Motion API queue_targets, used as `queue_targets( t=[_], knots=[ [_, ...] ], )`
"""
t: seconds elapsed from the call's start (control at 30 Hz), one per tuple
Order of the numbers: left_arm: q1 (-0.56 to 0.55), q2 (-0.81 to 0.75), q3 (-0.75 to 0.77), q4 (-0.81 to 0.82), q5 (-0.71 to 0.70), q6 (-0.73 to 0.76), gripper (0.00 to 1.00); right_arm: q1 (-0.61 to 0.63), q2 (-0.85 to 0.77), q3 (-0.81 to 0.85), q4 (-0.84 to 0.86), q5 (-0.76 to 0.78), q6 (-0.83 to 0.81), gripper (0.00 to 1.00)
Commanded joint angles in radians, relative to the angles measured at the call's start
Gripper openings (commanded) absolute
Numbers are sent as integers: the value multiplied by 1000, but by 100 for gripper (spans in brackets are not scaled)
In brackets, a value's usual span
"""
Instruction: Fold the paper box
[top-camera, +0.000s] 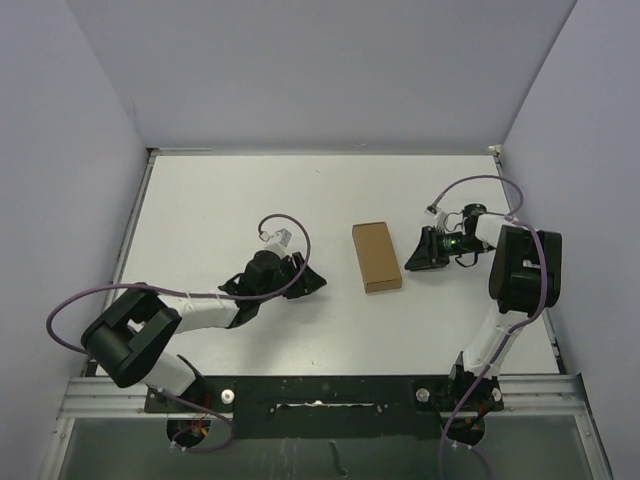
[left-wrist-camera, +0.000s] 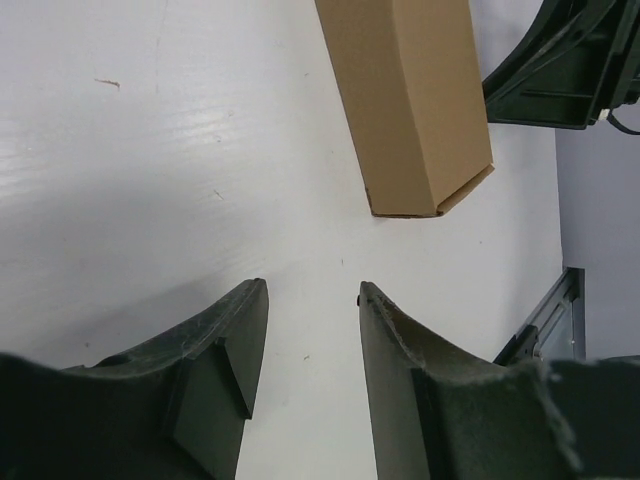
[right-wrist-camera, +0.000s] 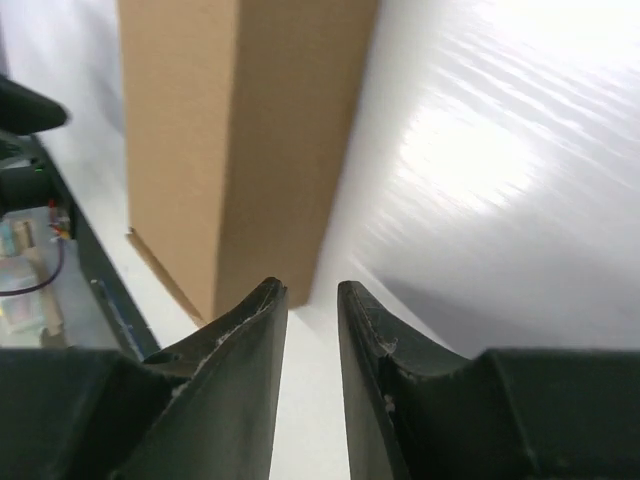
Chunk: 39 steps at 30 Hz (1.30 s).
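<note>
The paper box (top-camera: 376, 256) is a closed brown carton lying flat on the white table between my two arms. In the left wrist view the paper box (left-wrist-camera: 410, 100) lies ahead of my left gripper (left-wrist-camera: 312, 290), which is open and empty, a short gap away from the box's end. My left gripper (top-camera: 310, 283) sits to the box's left. My right gripper (top-camera: 415, 258) is just right of the box. In the right wrist view my right gripper (right-wrist-camera: 312, 290) has a narrow gap between its fingers with nothing in it, and the paper box (right-wrist-camera: 240, 130) stands close in front.
Pale walls (top-camera: 80, 120) enclose the table on three sides. A metal rail (top-camera: 320, 385) with the arm bases runs along the near edge. Purple cables (top-camera: 290, 235) loop over both arms. The right arm's fingers (left-wrist-camera: 560, 70) show at the left wrist view's top right.
</note>
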Motion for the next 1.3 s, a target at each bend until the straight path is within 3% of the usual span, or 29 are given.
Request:
queue_targets(
  t=[0.0, 0.17, 0.2, 0.3, 0.4, 0.6, 0.8, 1.1, 1.2, 1.27],
  knots=[
    [5, -119, 18, -73, -47, 75, 41, -57, -101, 23, -10, 118, -96, 31],
    [11, -118, 63, -90, -39, 137, 44, -77, -265, -7, -9, 16, -212, 36],
    [13, -94, 99, -102, -24, 146, 40, -74, -295, -7, -15, -2, -238, 33],
    [13, 22, 258, -209, 2, 166, 11, -71, -369, -12, -17, -3, -282, 13],
    [1, 168, 416, -294, 7, 169, 2, -78, -418, -17, -22, 13, -297, 0],
    [-46, 460, 686, -368, 21, 141, 1, -118, -480, -11, -43, -37, -310, 0],
    [-101, 650, 947, -384, 88, 150, 1, -163, -519, -13, -55, -80, -314, 0],
    [-150, 977, 1478, -525, 214, 172, 5, -219, -611, -25, -71, -143, -329, 6],
    [-144, 1024, 1618, -592, 228, 203, 6, -229, -644, -21, -99, -157, -359, 8],
    [-143, 980, 1622, -592, 219, 241, 7, -230, -672, -13, -118, -158, -382, 10]
  ],
)
